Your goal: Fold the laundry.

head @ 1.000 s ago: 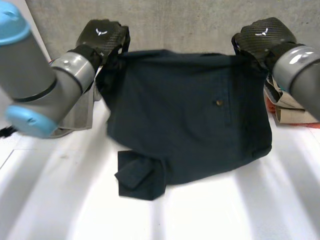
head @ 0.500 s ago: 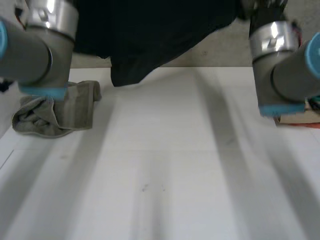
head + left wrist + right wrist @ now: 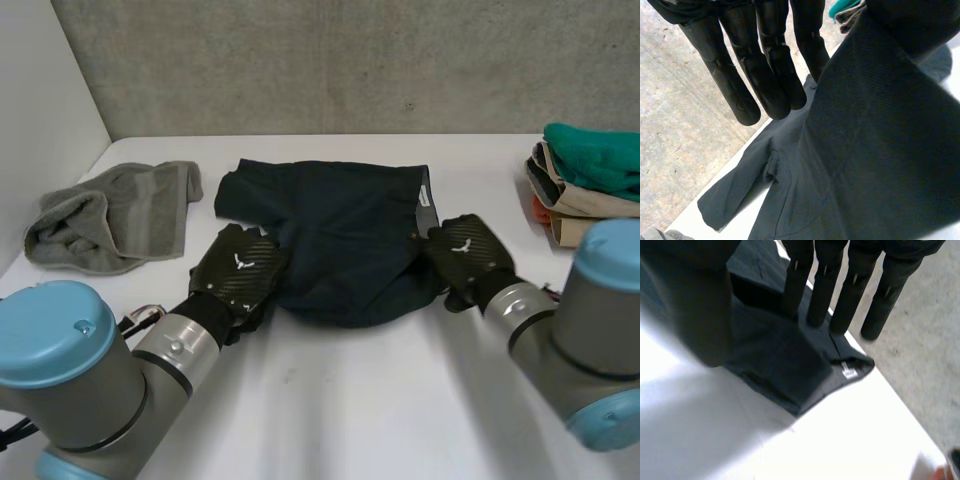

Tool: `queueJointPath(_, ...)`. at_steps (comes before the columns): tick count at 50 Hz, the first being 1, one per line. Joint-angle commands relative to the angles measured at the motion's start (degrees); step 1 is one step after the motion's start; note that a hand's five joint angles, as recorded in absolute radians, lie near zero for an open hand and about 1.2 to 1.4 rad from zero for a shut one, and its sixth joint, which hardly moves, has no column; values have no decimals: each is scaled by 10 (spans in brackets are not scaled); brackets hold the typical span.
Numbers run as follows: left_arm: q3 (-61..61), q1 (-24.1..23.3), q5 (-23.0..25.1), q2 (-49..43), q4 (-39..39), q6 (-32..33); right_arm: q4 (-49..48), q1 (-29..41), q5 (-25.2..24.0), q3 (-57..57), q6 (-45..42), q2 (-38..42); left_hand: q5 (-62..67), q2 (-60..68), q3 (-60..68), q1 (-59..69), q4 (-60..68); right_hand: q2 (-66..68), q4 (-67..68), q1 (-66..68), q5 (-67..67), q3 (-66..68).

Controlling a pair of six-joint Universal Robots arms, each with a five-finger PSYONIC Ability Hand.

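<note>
Leftmost, we see a grey towel [image 3: 110,215] bunched at the far left of the white table [image 3: 350,400]. Next, our left hand [image 3: 238,268] rests at the near left edge of the dark garment [image 3: 340,225], its fingers [image 3: 765,75] straight and slightly spread, pinching the garment, with a fold of cloth rising beside them. The garment lies rumpled mid-table. Our right hand [image 3: 465,252] sits at its near right edge, fingers [image 3: 840,295] straight and apart over the cloth. A stack of folded clothes [image 3: 590,175] stands far right.

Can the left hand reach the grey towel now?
Probably yes: the grey towel lies left of the left hand, only bare table between them; the dark garment is on its other side.
</note>
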Motion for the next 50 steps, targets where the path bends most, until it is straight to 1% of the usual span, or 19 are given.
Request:
queueJointPath(1,3,-2,-2,21,-21,0,176,-42,0,-81,85,-27,145,113,115,137,112,-53,-55,-58,-46,-57)
queueJointPath(5,8,-2,-3,26,-22,-1,270,-43,-8,-136,128,-26,145,113,115,137,112,-48,-50,-53,-41,-52)
queueJointPath(8,10,-1,-2,31,-22,-2,294,-44,-8,-149,130,-24,145,113,115,137,112,-48,-50,-53,-41,-52)
queueJointPath(12,12,0,-2,34,-22,-2,269,-39,-11,-152,127,-14,145,113,115,137,112,-43,-45,-48,-36,-47)
queueJointPath(16,17,2,-2,35,-22,-2,221,-34,-5,-131,110,3,145,113,115,137,112,-26,-28,-31,-19,-30)
queueJointPath(18,21,2,-2,34,-22,-3,209,-34,-11,-120,106,2,145,113,115,137,112,-41,-43,-46,-34,-45)
queueJointPath(22,26,5,-2,33,-22,-3,200,-28,-6,-115,95,12,145,113,115,137,112,-91,-94,-96,-85,-96)
queueJointPath(29,45,7,-3,31,-22,-19,178,-9,-6,-128,88,69,145,113,115,137,112,-105,-107,-110,-98,-109)
queueJointPath(34,54,8,-4,31,-31,-49,106,-6,1,-138,89,125,145,113,115,137,112,-73,-76,-78,-66,-77)
queueJointPath(36,57,8,-5,31,-37,-56,88,-3,8,-141,89,137,145,113,115,137,112,-11,-14,-16,-4,-15)
queueJointPath(38,57,8,-8,31,-46,-62,66,1,24,-142,89,141,145,113,115,137,112,274,271,269,281,270)
queueJointPath(39,57,7,-10,31,-51,-63,59,1,31,-142,89,139,145,113,115,137,112,442,439,437,448,438)
queueJointPath(41,56,7,-12,32,-61,-63,39,1,47,-137,87,133,145,113,115,137,112,461,459,456,468,457)
queueJointPath(44,49,5,-14,37,-94,-63,27,2,49,-124,83,116,145,113,115,137,112,461,459,456,468,457)
queueJointPath(45,46,3,-14,39,-114,-62,32,2,49,-108,72,82,145,113,115,137,112,461,459,456,468,457)
queueJointPath(47,39,3,-14,46,-139,-61,40,-5,47,-88,53,42,145,113,115,137,112,461,459,456,468,457)
queueJointPath(48,34,3,-14,52,-155,-61,52,-6,46,-69,27,10,145,113,115,137,112,461,459,456,468,457)
queueJointPath(50,22,2,-14,66,-196,-59,72,-6,45,-46,-10,-18,145,113,115,137,112,461,459,456,468,457)
